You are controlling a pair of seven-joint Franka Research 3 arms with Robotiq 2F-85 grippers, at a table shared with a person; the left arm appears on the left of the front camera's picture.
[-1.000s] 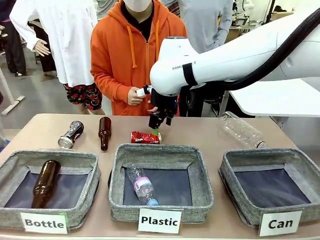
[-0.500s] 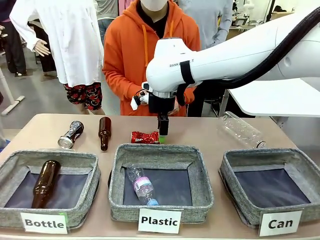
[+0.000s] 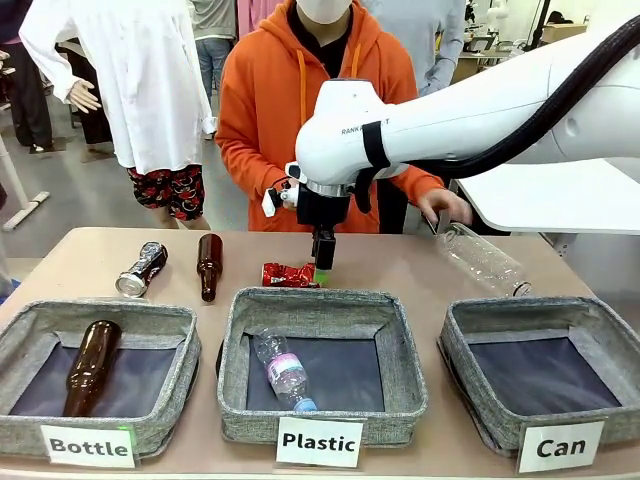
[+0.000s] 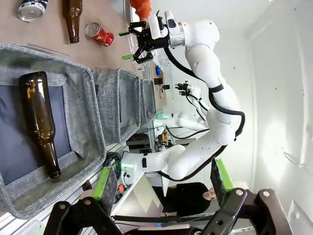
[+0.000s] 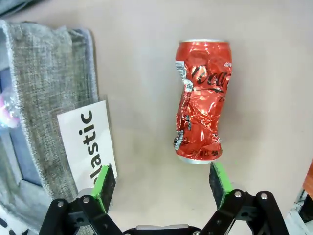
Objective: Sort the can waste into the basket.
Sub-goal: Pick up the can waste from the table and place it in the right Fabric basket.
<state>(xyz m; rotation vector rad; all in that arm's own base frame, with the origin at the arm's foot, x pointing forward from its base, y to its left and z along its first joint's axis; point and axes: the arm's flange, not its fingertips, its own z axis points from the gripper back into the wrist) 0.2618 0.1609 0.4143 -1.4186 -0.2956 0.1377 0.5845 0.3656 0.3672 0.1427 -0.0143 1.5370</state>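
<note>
Behind the grey woven "Plastic" basket, your right gripper hangs wide open and empty above the crushed shiny red can on the worktop, evidently lining up a grasp. Your left gripper is open, empty. Count: two cans, including the dark black-and-silver can; three baskets. The grey "Can" basket holds none.

Near edge, left to right: Bottle basket, Plastic basket, Can basket. Crushed can just behind Plastic basket, right gripper over it. Second can and glass bottle behind Bottle basket. Plastic bottle behind Can basket, person's hand possibly touching it.
</note>
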